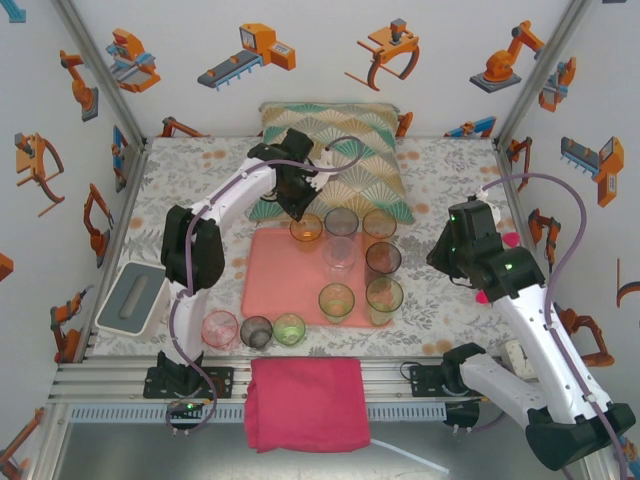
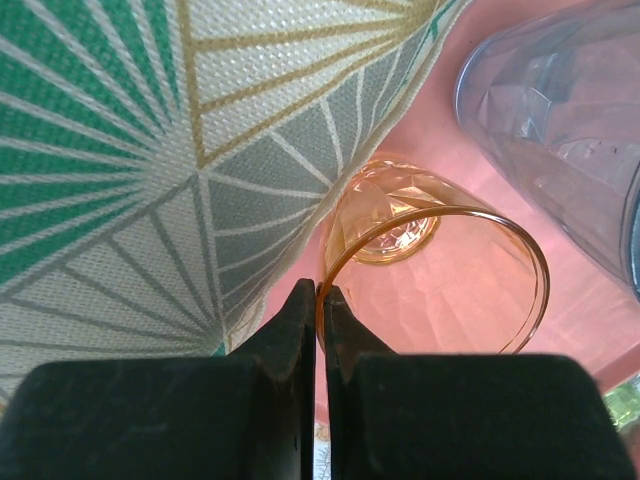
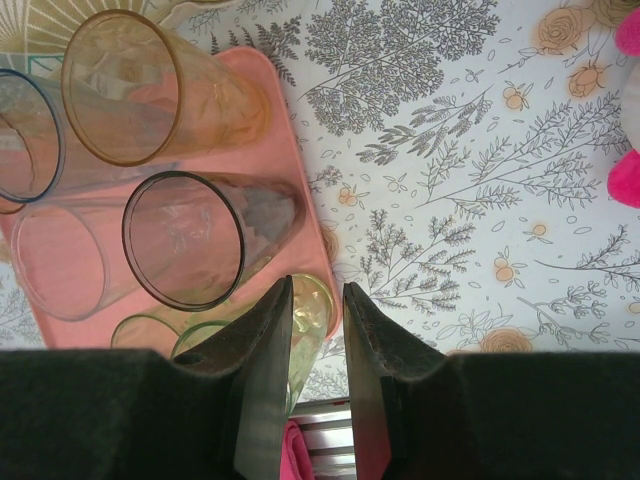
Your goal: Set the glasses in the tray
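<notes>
The salmon-pink tray [image 1: 272,285] lies mid-table and holds several glasses upright. My left gripper [image 1: 301,212] is at the tray's far edge, shut on the rim of an amber glass [image 1: 306,230]. In the left wrist view the fingertips [image 2: 322,296] pinch that amber glass [image 2: 440,275] by its rim, with a blue glass [image 2: 560,110] to its right. A pink glass [image 1: 220,328], a smoky glass [image 1: 257,331] and a green glass [image 1: 289,328] stand off the tray at its near left. My right gripper [image 1: 450,256] hovers right of the tray, open, with nothing between its fingers [image 3: 318,292].
The fan-patterned cushion [image 1: 345,150] lies right behind the tray and touches its far edge [image 2: 150,150]. A magenta folded cloth [image 1: 305,400] hangs over the near table edge. A grey-and-white box [image 1: 132,297] sits at the left. A pink object [image 3: 625,170] lies at the right.
</notes>
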